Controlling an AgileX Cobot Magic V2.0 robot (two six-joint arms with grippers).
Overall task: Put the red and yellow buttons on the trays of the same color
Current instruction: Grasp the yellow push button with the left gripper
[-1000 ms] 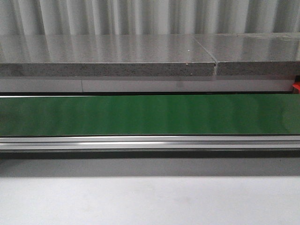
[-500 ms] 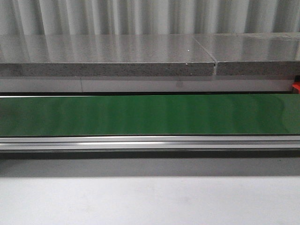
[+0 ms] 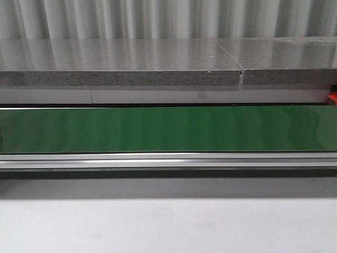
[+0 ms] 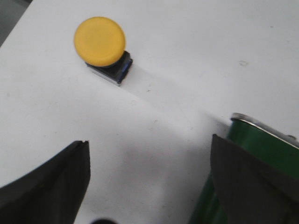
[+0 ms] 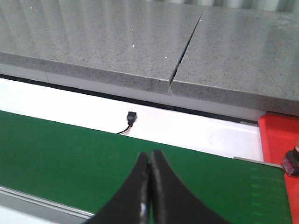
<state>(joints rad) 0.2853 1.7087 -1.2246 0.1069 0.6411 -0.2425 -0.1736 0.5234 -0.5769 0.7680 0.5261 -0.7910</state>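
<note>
A yellow button (image 4: 100, 41) with a dark square base stands on the white table in the left wrist view. My left gripper (image 4: 149, 151) hangs open some way short of it, with only bare table between its fingers. The right wrist view has my right gripper (image 5: 150, 157) shut and empty over the green conveyor belt (image 5: 70, 163). A red tray (image 5: 279, 140) lies at the belt's end, with a small dark object (image 5: 292, 163) on it, cut off by the frame edge. No red button and no yellow tray are in view. Neither gripper appears in the front view.
The green belt (image 3: 168, 129) runs across the front view behind an aluminium rail (image 3: 168, 161), with a grey stone ledge (image 3: 121, 63) beyond. A sliver of red (image 3: 333, 98) shows at the far right. The belt's end (image 4: 261, 149) sits beside my left gripper's right finger. A small black connector (image 5: 131, 115) lies behind the belt.
</note>
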